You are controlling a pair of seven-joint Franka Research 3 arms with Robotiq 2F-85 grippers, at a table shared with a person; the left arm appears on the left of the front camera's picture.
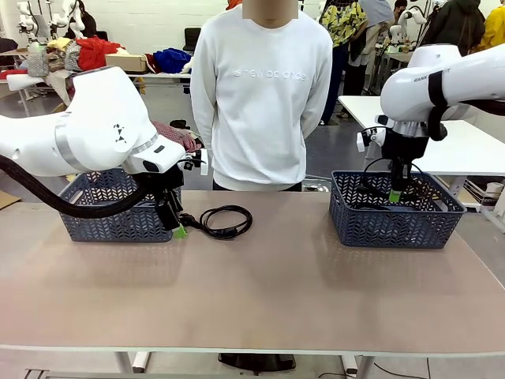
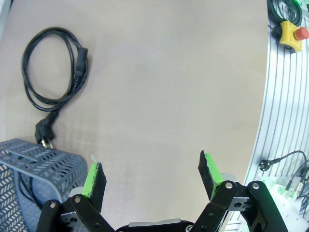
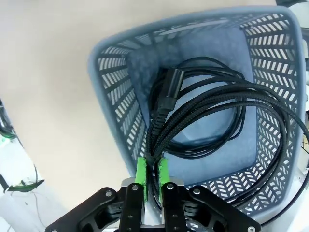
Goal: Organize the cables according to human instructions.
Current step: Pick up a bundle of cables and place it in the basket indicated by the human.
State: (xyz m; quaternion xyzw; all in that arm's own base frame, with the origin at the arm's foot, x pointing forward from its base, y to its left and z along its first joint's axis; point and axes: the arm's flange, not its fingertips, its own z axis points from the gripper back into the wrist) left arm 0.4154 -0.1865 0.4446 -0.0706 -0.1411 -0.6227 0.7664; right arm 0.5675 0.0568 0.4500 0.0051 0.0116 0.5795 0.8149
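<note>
Our right gripper point(image 3: 151, 166) clamps a bundle of braided black cables point(image 3: 203, 117) over the blue perforated plastic basket point(image 3: 108, 92). Our left gripper point(image 2: 152, 169) hangs wide open near a coiled black cord point(image 2: 78, 65).

— Where do the baskets stand?
— On the far half of the table point(image 1: 276, 300), well apart: the left basket point(image 1: 110, 221) at the left, the right basket point(image 1: 394, 225) at the right. The person point(image 1: 260, 95) stands behind the table, between them.
— And the cords?
— One coiled cable point(image 1: 226, 220) lies on the table, just right of the left basket. The left gripper point(image 2: 150, 166) hangs at that basket's near right corner. Another coil lies in the right basket, and the right gripper point(image 3: 151, 170) above it holds up a bundle of cables.
</note>
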